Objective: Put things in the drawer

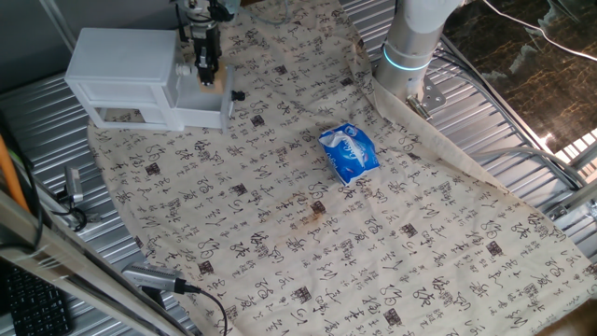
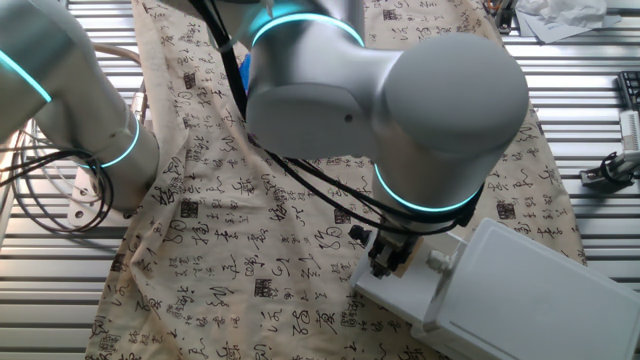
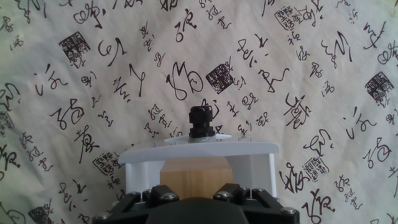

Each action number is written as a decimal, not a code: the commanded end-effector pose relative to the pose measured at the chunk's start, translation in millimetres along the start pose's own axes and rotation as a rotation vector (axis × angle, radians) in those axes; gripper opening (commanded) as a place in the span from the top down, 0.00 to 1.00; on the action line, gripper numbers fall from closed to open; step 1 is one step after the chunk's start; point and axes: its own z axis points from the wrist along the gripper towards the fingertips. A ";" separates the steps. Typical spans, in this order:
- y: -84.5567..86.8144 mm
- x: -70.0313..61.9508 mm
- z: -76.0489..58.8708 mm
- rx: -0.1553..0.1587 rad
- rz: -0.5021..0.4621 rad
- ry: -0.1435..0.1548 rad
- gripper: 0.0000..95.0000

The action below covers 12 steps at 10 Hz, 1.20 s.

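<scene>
Tan wooden block [image 3: 196, 185] in the open drawer [image 3: 199, 151], half hidden below the fingers [image 3: 196, 214] (grip unclear).

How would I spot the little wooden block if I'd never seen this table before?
Find the boxy white cabinet at the far corner of the patterned cloth. Its drawer is pulled out, and the robot's gripper hangs right above it. The block is the plain light-tan wooden cube in that drawer, behind the small dark knob, unlike the crinkly blue packet lying mid-cloth.
</scene>
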 end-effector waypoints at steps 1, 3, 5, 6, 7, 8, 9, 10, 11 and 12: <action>0.0 0.2 1.0 0.000 -0.001 0.003 1.00; 0.4 0.5 3.6 0.002 -0.005 0.005 1.00; 0.6 0.7 5.1 0.004 -0.005 0.008 1.00; 0.6 0.8 5.6 0.004 -0.003 0.009 1.00; 0.6 0.9 5.7 0.004 -0.003 0.012 1.00; 0.6 1.0 6.1 0.005 -0.003 0.014 1.00; 0.6 1.1 6.5 0.005 -0.002 0.014 1.00; 0.2 1.9 5.3 0.005 -0.006 0.014 1.00; -0.8 3.1 3.3 0.003 -0.013 0.014 1.00; -1.8 4.6 1.2 0.001 -0.019 0.016 1.00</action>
